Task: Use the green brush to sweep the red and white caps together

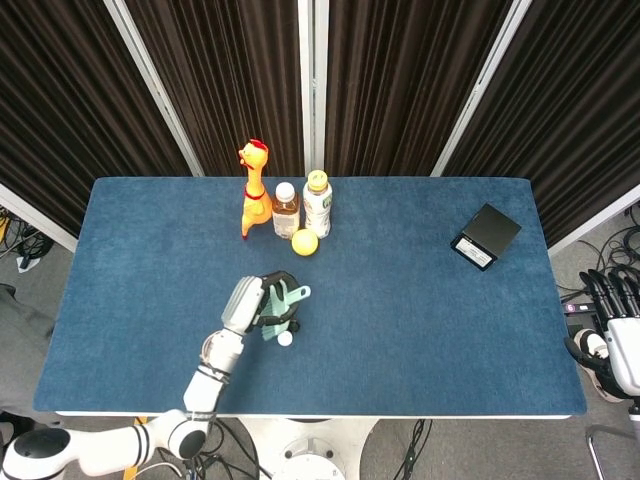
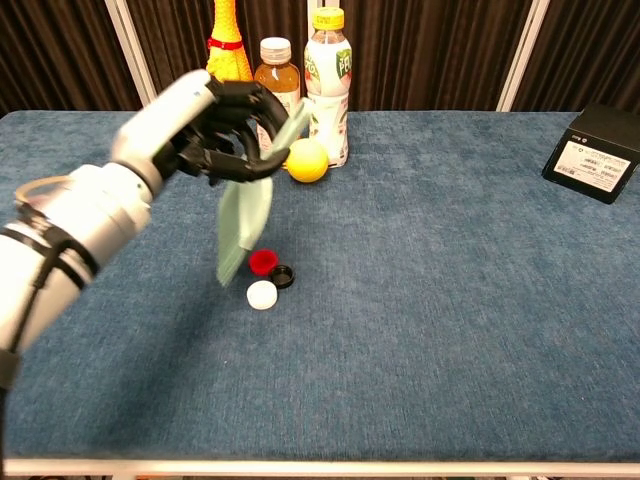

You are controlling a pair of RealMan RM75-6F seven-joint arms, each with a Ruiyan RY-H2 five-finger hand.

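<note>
My left hand (image 2: pixel 212 128) grips the pale green brush (image 2: pixel 244 218) by its head and holds it raised, bristles hanging down just above the caps. The red cap (image 2: pixel 263 262) lies on the blue table, with a black cap (image 2: pixel 282 275) touching its right side. Just in front of them sits the white cap (image 2: pixel 262 295), close to the red one. In the head view the left hand (image 1: pixel 249 301) and brush (image 1: pixel 281 304) cover the red cap; only the white and black caps show. My right hand (image 1: pixel 612 296) hangs off the table's right edge, holding nothing.
A rubber chicken (image 2: pixel 225 75), a brown bottle (image 2: pixel 276 98), a white-green bottle (image 2: pixel 327 85) and a yellow ball (image 2: pixel 307 160) stand at the back behind the caps. A black box (image 2: pixel 597 153) lies at the far right of the blue table (image 2: pixel 450 330).
</note>
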